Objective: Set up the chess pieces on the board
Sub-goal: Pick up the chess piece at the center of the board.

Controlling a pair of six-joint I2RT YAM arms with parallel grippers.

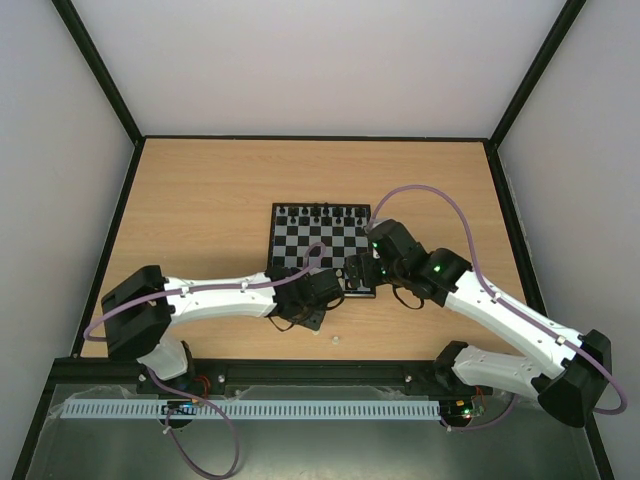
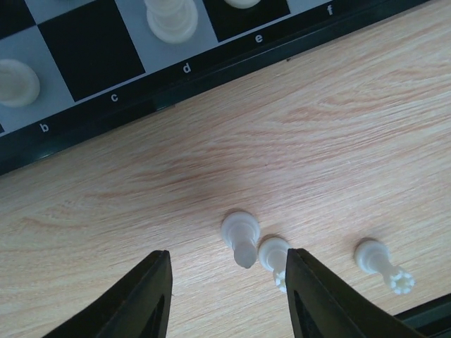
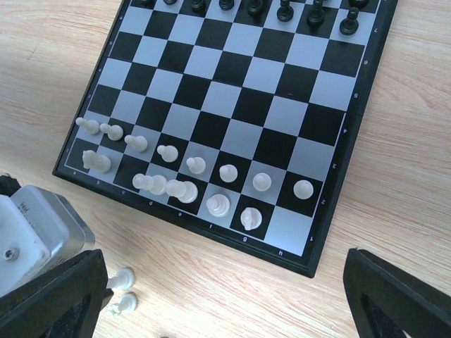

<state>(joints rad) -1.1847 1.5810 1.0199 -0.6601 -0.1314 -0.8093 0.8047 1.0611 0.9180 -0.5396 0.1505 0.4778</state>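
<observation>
My left gripper (image 2: 227, 260) stands part-open astride two of three loose white pieces (image 2: 242, 232) on the table (image 2: 352, 127) beside the board (image 3: 239, 137), my right gripper (image 3: 222, 257) gapes wide above its near edge, and only the right wrist view shows white's back rank gapped.

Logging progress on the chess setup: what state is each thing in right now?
Left hand: open, straddling two loose white pieces.
Right hand: open, empty.
Board: flat; white pawns in a row, back row has gaps.
Third loose white piece: on the table, outside the left hand.
Black pieces: standing at the far edge.
</observation>
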